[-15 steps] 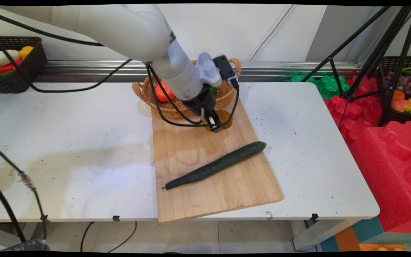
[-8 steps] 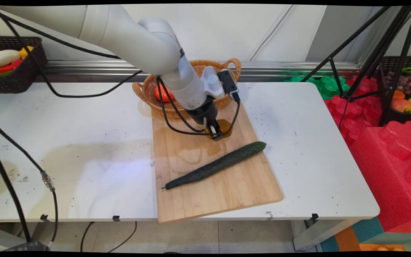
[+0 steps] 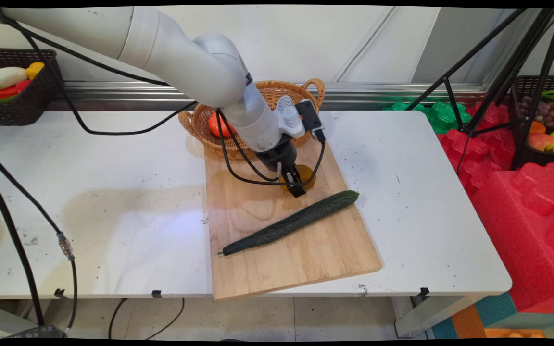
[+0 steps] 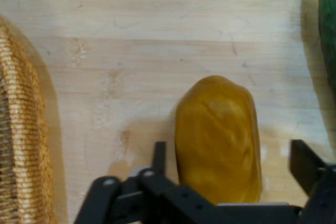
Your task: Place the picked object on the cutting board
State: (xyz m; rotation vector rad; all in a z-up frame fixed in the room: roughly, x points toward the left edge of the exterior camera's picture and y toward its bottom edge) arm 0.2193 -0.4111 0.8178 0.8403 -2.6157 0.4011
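My hand [image 4: 226,166] hung low over the cutting board [image 3: 301,250], fingers [image 4: 307,163] spread wide on either side of a yellow-orange fruit [image 4: 218,137] without touching it. The fruit lay flat on the board, directly below me. The wicker basket [image 4: 21,129] sat just off to one side; the cucumber [image 3: 291,222] lay near on the other, apart from the fruit.

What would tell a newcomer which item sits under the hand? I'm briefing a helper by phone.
Find the wooden cutting board in the middle of the white table. At its far end, just before the wicker basket, lies a yellow-orange fruit between the gripper's open fingers. It is small and rounded; the neighbouring cucumber is long and dark green.
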